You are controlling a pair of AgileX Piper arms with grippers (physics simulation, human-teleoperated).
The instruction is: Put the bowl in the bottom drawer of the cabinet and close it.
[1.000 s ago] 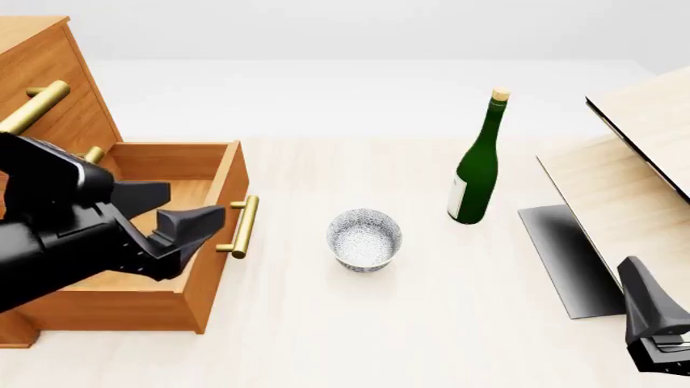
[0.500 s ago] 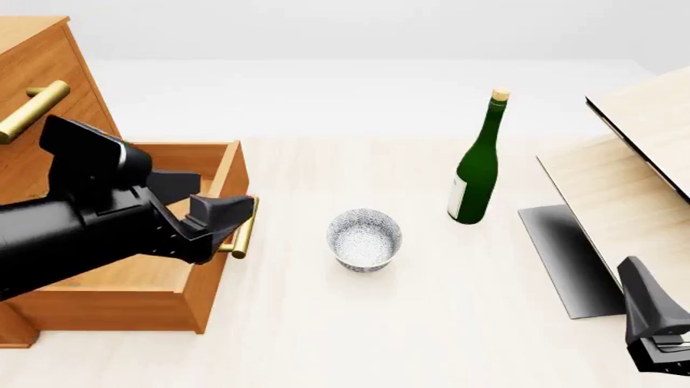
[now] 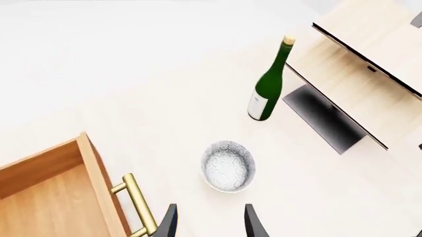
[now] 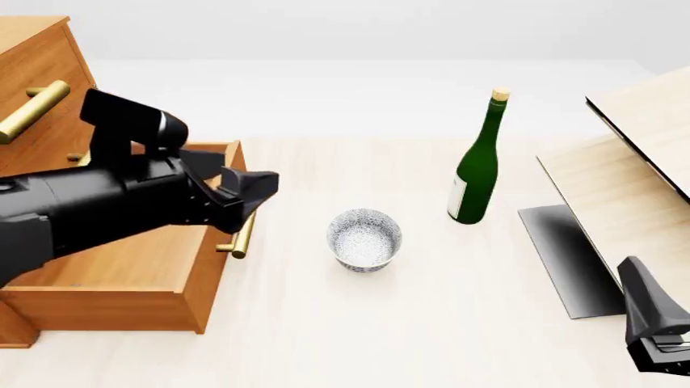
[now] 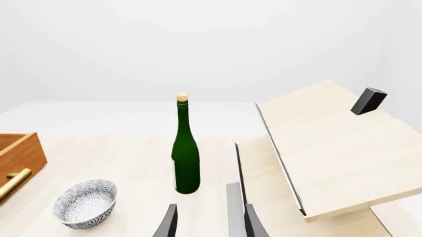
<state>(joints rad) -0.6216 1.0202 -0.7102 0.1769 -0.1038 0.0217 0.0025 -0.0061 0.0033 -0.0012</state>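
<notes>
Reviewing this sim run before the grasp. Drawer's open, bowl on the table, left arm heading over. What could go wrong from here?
1. The bowl is round and deep; the open left gripper may need a rim pinch, and an off-centre close could tip or push it.
2. The drawer handle juts out beside the arm's path; a low return could clip it.
3. The bottle stands upright past the bowl; an overshoot could topple it.

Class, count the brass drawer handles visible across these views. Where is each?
2: one on the open bottom drawer, one on an upper drawer of the cabinet. The left arm may hide another.
</notes>
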